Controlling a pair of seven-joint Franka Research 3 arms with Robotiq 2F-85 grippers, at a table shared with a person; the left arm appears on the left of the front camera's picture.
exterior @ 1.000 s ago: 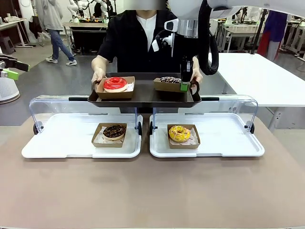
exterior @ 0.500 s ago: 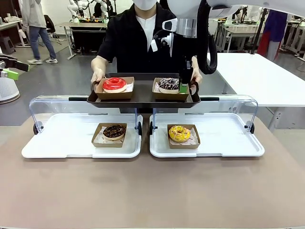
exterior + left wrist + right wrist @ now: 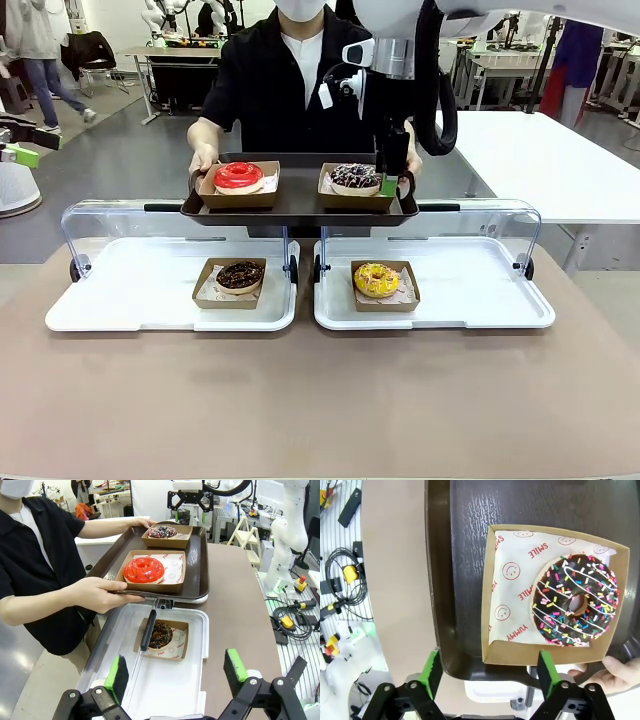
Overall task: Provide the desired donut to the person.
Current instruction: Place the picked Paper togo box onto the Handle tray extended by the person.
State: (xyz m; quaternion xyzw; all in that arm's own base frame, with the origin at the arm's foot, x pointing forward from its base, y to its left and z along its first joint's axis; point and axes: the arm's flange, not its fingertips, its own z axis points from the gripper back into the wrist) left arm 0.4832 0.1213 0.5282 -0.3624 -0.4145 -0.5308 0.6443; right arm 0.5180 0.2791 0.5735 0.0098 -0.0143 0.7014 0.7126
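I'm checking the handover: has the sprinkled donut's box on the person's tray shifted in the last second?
No. The sprinkled donut's box has stayed in the same spot on the dark tray.

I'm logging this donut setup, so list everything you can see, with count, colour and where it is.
Dark tray: 1, dark brown, held by the person above the display trays.
Red donut: 1, red, in a cardboard box on the dark tray's left.
Sprinkled donut: 1, chocolate with coloured sprinkles, boxed on the dark tray's right.
Chocolate donut: 1, brown, boxed on the left white tray.
Yellow donut: 1, yellow, boxed on the right white tray.
Person: 1, black shirt, far side.
Right gripper: open, over the sprinkled donut's box edge.
Left gripper: open, to the left of the left white tray.
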